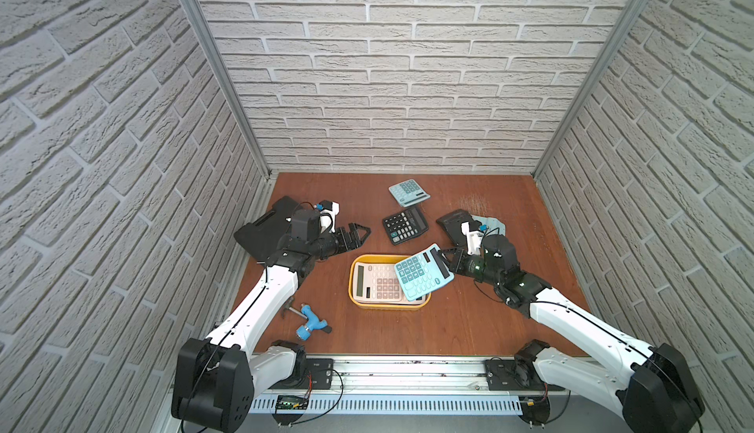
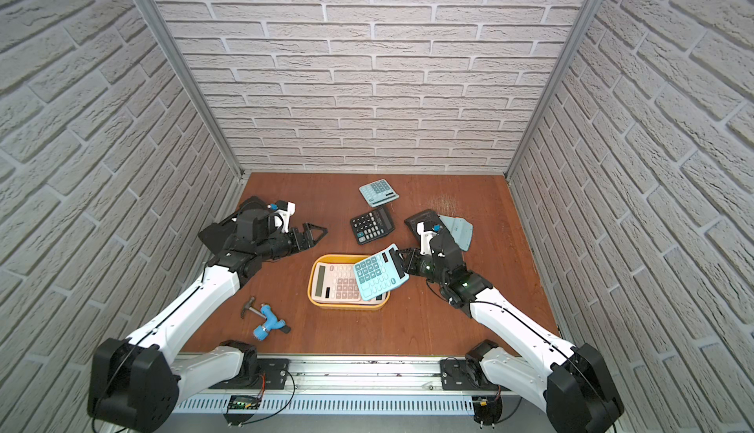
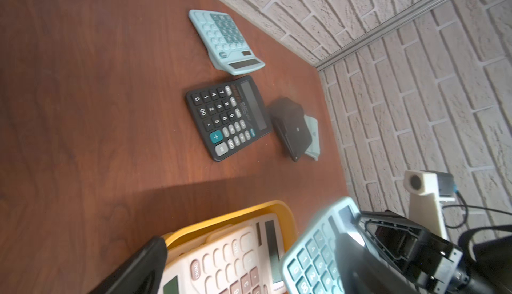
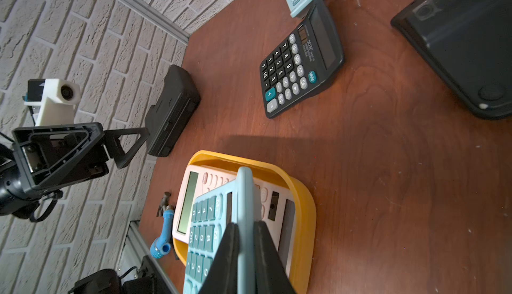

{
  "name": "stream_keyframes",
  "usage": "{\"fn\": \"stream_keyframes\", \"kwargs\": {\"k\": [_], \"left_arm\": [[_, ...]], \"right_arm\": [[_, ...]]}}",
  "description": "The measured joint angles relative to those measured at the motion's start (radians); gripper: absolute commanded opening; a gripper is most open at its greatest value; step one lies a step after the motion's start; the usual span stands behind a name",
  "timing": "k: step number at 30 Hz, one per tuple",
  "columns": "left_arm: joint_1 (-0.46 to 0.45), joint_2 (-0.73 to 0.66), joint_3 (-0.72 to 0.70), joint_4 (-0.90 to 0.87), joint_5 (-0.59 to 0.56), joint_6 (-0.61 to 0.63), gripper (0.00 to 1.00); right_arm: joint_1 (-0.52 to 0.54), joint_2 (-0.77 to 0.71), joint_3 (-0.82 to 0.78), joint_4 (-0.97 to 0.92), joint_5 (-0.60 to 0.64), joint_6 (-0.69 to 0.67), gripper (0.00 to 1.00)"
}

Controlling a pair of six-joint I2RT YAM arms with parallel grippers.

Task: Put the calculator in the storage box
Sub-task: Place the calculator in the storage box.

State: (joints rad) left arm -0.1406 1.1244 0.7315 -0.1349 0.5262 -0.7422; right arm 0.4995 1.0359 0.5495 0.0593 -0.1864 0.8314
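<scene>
One blue calculator (image 1: 420, 276) is clamped by its display edge in your right gripper (image 1: 442, 262). It's tilted and hangs over the right-arm side of the box (image 1: 351, 288). Its low end is over the pink calculators (image 1: 375, 284) already lying inside; I can't tell if they touch. Part of it overhangs the rim toward the right arm.

My call:
- Shift it toward the left arm until it's inside the rim.
- Flatten the tilt and lower it onto the pink ones, then release.
- Letting go at this angle risks it sliding out over the rim.

Left gripper (image 1: 362, 237) is spread wide and empty, near the box's far side. Hold it clear.

Count:
- 5 calculators keys-up: blue, two pink, black calculator (image 1: 405, 225), pale calculator (image 1: 409, 192) at the back.
- 2 face-down pieces by the right arm, touching: dark slab (image 1: 451, 220) and pale slab (image 1: 493, 225). Probably calculators, can't confirm.
- 1 box, 1 case (image 1: 261, 235), 1 hammer (image 1: 290, 308), 1 blue fitting (image 1: 310, 322).
</scene>
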Motion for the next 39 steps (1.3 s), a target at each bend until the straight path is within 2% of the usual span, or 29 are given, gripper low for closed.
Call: {"fn": "stream_keyframes", "kwargs": {"k": [9, 16, 21, 30, 33, 38, 39], "left_arm": [[0.0, -0.025, -0.032, -0.01, -0.036, -0.002, 0.98], [-0.001, -0.04, -0.077, 0.013, -0.037, -0.011, 0.98], [-0.005, -0.04, -0.08, 0.036, -0.037, -0.014, 0.98], [-0.006, -0.038, -0.08, 0.047, -0.037, -0.014, 0.98], [-0.006, -0.035, -0.08, 0.047, -0.037, -0.014, 0.98], [-0.013, -0.031, -0.079, 0.04, -0.037, -0.01, 0.98], [-0.017, -0.031, -0.076, 0.033, -0.037, -0.007, 0.98]], "right_arm": [[0.148, 0.051, -0.129, 0.238, 0.259, 0.125, 0.03], [0.224, 0.192, -0.151, 0.444, 0.369, 0.181, 0.03], [0.264, 0.236, -0.182, 0.529, 0.427, 0.217, 0.05], [0.298, 0.215, -0.213, 0.528, 0.503, 0.266, 0.5], [0.299, 0.191, -0.212, 0.513, 0.506, 0.272, 0.6], [0.301, 0.113, -0.194, 0.394, 0.52, 0.263, 0.79], [0.301, 0.093, -0.183, 0.357, 0.527, 0.256, 0.88]]}}
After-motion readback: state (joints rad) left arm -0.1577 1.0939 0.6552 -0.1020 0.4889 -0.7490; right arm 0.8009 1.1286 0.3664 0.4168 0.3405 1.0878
